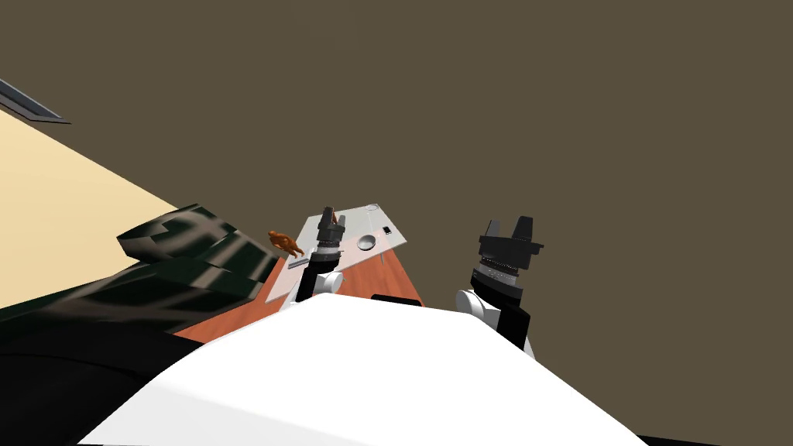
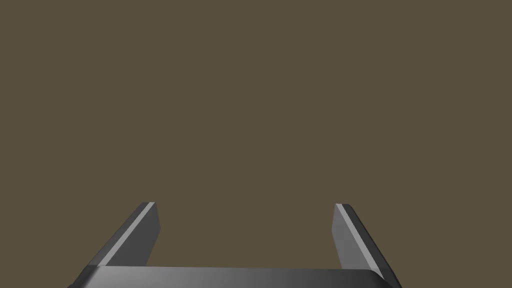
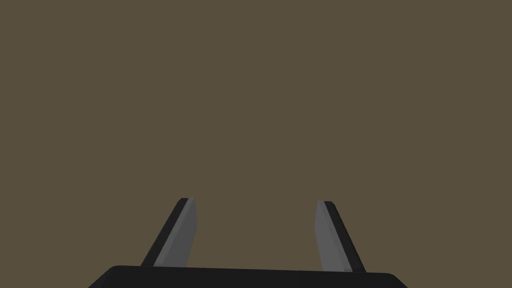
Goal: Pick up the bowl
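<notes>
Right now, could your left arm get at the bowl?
Probably yes: the open left gripper is near the bowl on the table, with nothing between them, though it points elsewhere and would need turning.

Olive-brown flat surface (image 1: 542, 116) is spanning most of the head view. Cream plane (image 1: 54, 209) is showing at left. Dark bulky seat (image 1: 186, 255) is sitting beside reddish-brown table (image 1: 379, 279), which is carrying a light grey slab (image 1: 352, 222).

The bowl (image 1: 366, 242) is pale grey, like the bench (image 1: 355, 232) top. The small figure (image 1: 286, 243) is orange-brown. The big lumpy thing (image 1: 193, 248) is black-green with pale stripes. The wall (image 1: 542, 116) is dull brown.
</notes>
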### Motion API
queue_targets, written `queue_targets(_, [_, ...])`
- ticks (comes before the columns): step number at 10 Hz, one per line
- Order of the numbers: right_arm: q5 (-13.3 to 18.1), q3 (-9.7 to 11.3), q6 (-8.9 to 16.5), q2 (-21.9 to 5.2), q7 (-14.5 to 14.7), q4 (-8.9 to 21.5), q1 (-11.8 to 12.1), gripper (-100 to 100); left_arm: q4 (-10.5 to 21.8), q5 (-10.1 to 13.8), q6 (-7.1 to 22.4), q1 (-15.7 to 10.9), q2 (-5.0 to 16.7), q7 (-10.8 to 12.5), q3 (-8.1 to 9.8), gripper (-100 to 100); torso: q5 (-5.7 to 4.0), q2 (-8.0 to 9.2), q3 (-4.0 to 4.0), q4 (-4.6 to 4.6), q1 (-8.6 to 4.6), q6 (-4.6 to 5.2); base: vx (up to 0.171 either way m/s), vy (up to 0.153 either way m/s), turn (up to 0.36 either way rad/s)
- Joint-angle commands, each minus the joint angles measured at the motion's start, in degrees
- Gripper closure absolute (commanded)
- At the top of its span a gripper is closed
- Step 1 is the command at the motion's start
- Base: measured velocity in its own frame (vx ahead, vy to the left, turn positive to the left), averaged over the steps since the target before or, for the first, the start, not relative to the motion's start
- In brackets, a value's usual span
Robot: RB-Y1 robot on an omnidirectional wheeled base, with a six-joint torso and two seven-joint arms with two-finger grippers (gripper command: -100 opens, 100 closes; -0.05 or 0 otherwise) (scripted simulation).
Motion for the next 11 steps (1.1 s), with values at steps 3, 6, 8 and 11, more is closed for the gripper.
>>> queue_targets(3, [0.0,0.0,0.0,0.0,0.0,0.0,0.01,0,3.3,1.22,5.48,-3.51,1.46,-1.52,0.98,-100,0.0,-0.08,-0.04,-0.01,0.07,-0.02,-0.108,-0.068,-0.073])
queue_targets(6, [0.0,-0.01,0.0,-0.01,0.0,0.0,0.01,0,4.53,1.74,8.57,-4.95,1.89,-2.05,1.42,-100,0.03,-0.22,-0.12,-0.05,0.14,-0.01,-0.066,-0.043,-0.053])
queue_targets(8, [0.0,-0.01,0.0,0.0,0.0,0.0,0.01,0,5.83,2.25,11.26,-6.44,2.24,-2.57,1.87,-100,0.02,-0.28,-0.16,-0.06,0.1,-0.02,-0.053,-0.057,-0.053])
queue_targets(11, [0.0,-0.01,0.0,-0.01,0.0,0.0,0.01,0,8.64,3.24,16.01,-9.58,2.69,-3.56,2.77,-100,0.03,-0.25,-0.13,-0.05,0.19,-0.04,-0.071,-0.048,-0.067])
